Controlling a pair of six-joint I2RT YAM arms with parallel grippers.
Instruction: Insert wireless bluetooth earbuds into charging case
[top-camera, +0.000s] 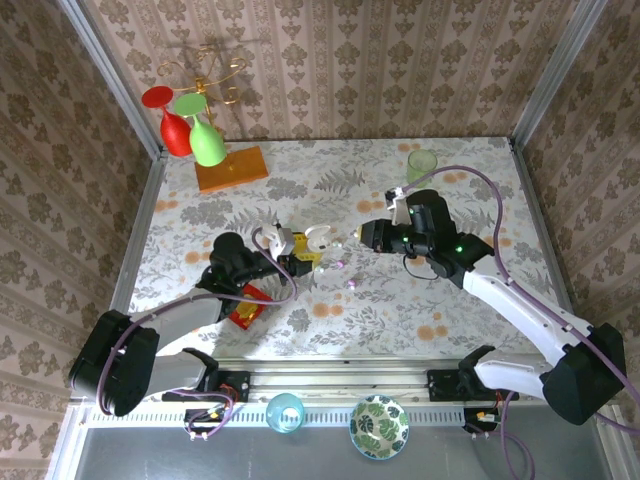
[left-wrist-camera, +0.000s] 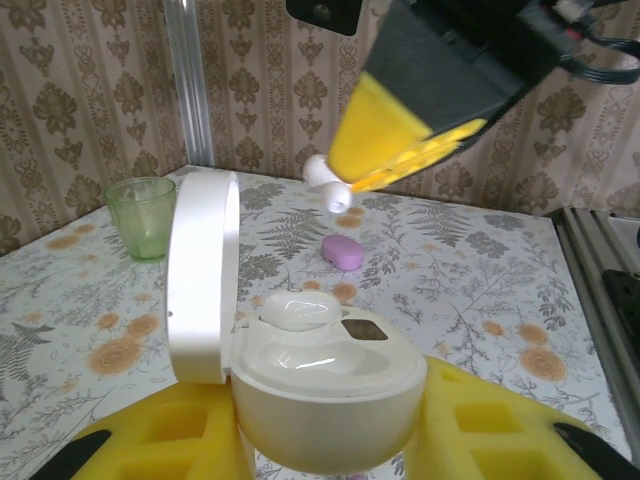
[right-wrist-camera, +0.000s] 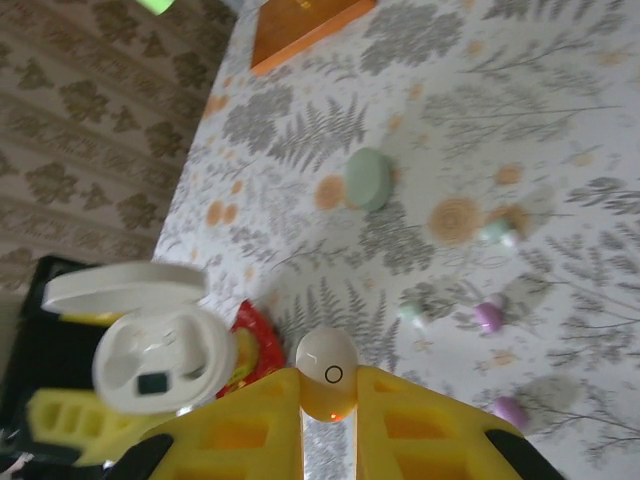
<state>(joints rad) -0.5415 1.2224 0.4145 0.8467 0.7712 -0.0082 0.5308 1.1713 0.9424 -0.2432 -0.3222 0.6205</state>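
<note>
Top view: my left fingers (top-camera: 292, 246) clamp the open charging case (top-camera: 318, 240); my right fingers (top-camera: 366, 234), at its 3 o'clock, pinch a white earbud (top-camera: 356, 233).
Left wrist: one socket (left-wrist-camera: 300, 310) looks filled.
Right wrist: insertion pending; next I'd align, then lower.

Flowered tablecloth (top-camera: 330, 180), seen from above. Toward ten o'clock, orange wooden base (top-camera: 232, 168) under a gold wire stand (top-camera: 210, 70), with a red glass (top-camera: 172, 128) and a green glass (top-camera: 206, 142) hung bowl-down, side by side. Toward one o'clock, pale green cup (top-camera: 421, 163), upright. Toward seven o'clock, red packet (top-camera: 249, 305). Past the near edge at six o'clock, blue cup (top-camera: 285, 412) near a leaf-patterned bowl (top-camera: 379, 426)
</note>
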